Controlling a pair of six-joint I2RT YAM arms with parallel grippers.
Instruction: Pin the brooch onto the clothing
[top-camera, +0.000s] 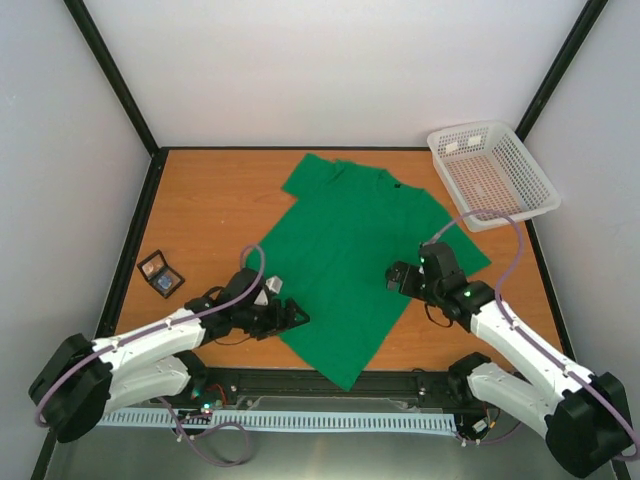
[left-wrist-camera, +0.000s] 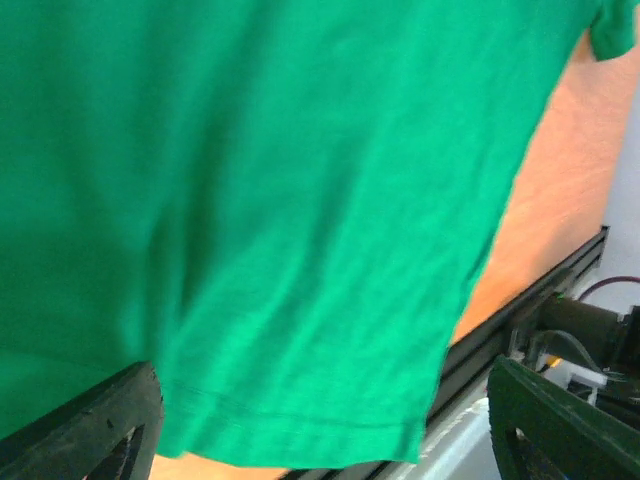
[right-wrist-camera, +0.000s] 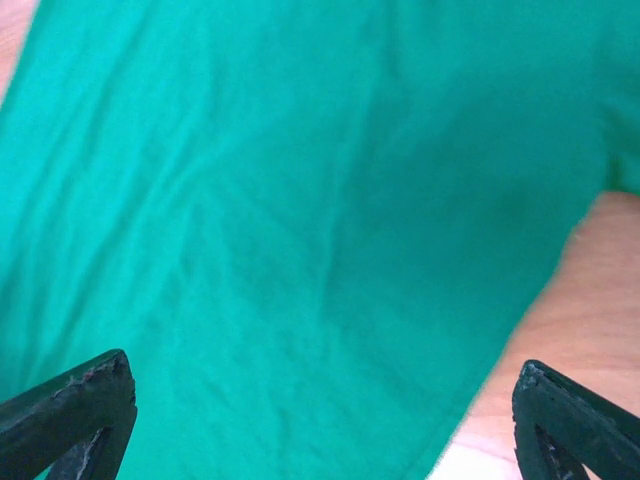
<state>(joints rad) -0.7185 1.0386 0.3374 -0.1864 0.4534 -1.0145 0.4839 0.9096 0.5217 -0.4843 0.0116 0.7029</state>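
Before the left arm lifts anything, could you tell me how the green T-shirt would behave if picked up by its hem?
Probably floppy: the T-shirt lies flat with soft wrinkles, so a lifted hem should drape and sag. It looks thin, so pushing would likely bunch it on the table.

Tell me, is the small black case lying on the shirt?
No, the case lies on the bare table, left of the shirt and apart from it.
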